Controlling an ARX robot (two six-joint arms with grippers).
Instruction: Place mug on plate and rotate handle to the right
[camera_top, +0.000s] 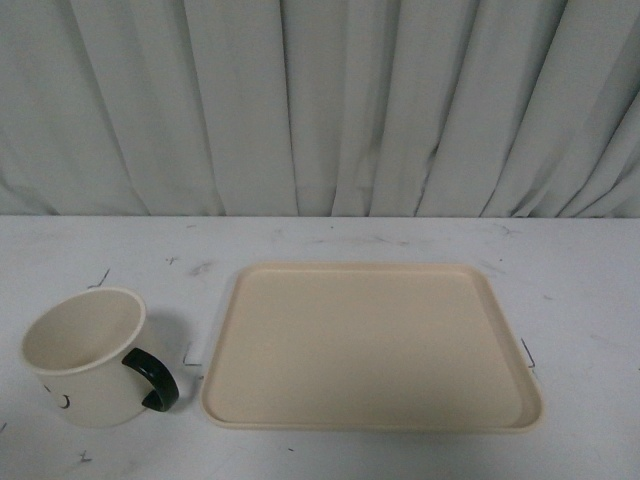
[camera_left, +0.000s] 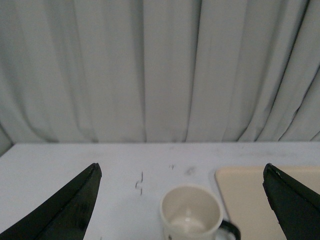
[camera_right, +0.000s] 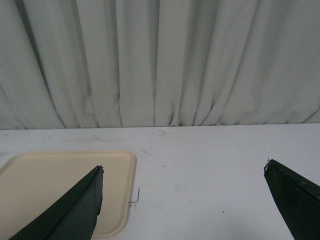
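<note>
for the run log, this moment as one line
mug: on table, left of plate | handle: pointing right-front | left gripper: open | right gripper: open | task: mug not yet on plate

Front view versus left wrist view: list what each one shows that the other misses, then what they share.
Only the front view: the whole plate and a black printed mark low on the mug. Only the left wrist view: the left gripper, its black fingers spread wide, holding nothing. Both: the mug upright on the white table beside the plate, not on it, its black handle toward the plate, and the grey curtain behind.
</note>
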